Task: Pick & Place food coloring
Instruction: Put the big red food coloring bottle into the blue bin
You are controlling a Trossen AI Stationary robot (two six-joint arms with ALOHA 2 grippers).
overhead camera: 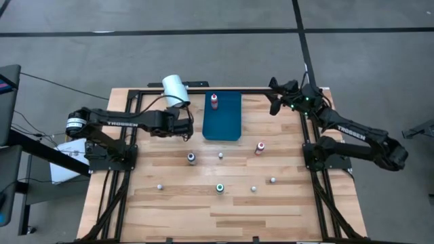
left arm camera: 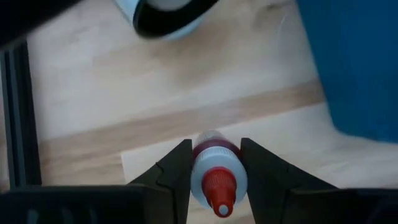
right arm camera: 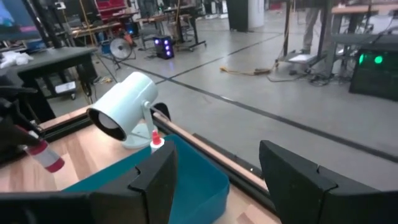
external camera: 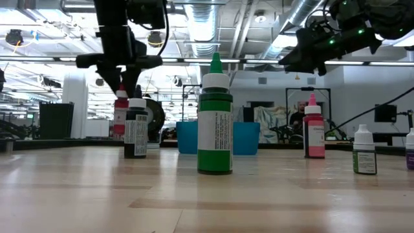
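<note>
My left gripper [overhead camera: 186, 129] hovers just left of the blue tray [overhead camera: 230, 125], shut on a red food coloring bottle [left arm camera: 214, 163] with a white shoulder and red tip. A second red bottle [overhead camera: 214, 102] stands in the tray's far end. More bottles stand upright on the wood: dark [overhead camera: 191, 158], pink [overhead camera: 260, 147], green [overhead camera: 220, 188] and several small whitish ones [overhead camera: 273, 180]. My right gripper [overhead camera: 274, 102] waits open above the table's far right corner, touching nothing. My left gripper pinches the red bottle between its two fingers [left arm camera: 177, 171] at the white shoulder [left arm camera: 202, 180] just below the tip. The fingers come from above, pointing down. The body hangs below them, slightly tilted [right arm camera: 45, 155], and appears lifted clear of the table.
A large white cylinder [overhead camera: 175, 89] lies at the far edge, just beyond my left gripper. Black frame rails [overhead camera: 135, 102] run along the table's sides and far edge. Bare wood lies at the near edge, in front of the scattered bottles.
</note>
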